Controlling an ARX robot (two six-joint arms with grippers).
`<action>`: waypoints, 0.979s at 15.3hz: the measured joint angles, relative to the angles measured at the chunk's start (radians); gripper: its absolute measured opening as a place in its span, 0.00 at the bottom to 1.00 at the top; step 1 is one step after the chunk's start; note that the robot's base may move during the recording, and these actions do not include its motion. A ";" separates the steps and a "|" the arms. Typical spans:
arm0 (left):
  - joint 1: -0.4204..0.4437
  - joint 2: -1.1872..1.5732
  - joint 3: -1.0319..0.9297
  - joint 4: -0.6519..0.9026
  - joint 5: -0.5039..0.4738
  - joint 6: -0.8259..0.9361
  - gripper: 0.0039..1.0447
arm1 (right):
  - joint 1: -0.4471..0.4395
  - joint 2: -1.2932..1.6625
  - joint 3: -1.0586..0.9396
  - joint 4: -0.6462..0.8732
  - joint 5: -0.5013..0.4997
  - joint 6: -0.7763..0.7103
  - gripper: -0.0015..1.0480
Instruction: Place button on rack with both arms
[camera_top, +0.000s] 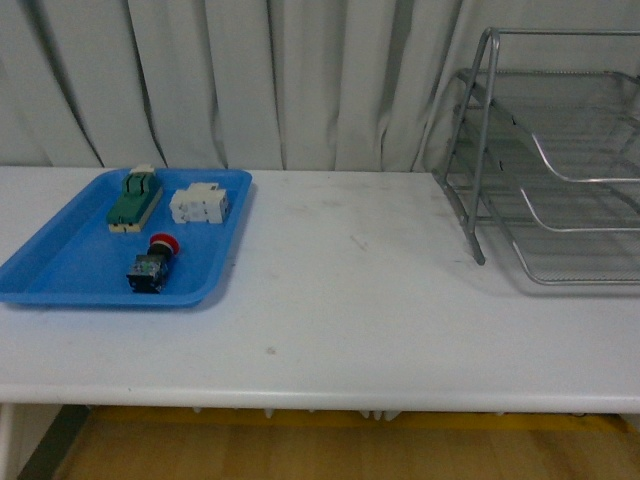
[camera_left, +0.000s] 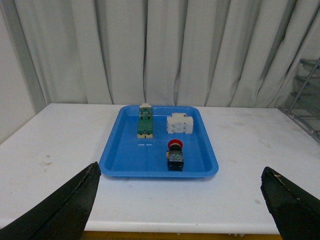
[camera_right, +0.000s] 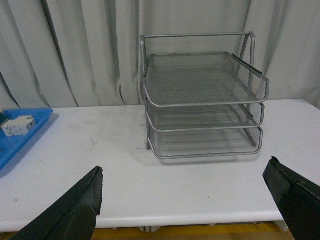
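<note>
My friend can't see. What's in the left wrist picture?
A blue tray on a white table holds a red-capped button, with a green block and a white part behind it. The left hand is open, its black fingers nearest the camera.

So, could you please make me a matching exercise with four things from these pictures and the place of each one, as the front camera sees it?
Things:
1. button
2. green-and-cream block
3. white component
4. rack

Places:
A. in the blue tray, far row, left
B. on the table, outside the tray
C. in the tray, alone, nearest the robot
D. in the tray, far row, right

Pairs: 1-C, 2-A, 3-D, 4-B
</note>
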 joint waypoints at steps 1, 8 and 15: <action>0.000 0.000 0.000 0.000 0.000 0.000 0.94 | 0.000 0.000 0.000 0.000 0.000 0.000 0.94; 0.000 0.000 0.000 0.000 0.000 0.000 0.94 | 0.000 0.000 0.000 0.000 0.000 0.000 0.94; 0.000 0.000 0.000 0.000 0.000 0.000 0.94 | 0.000 0.000 0.000 0.000 0.000 0.000 0.94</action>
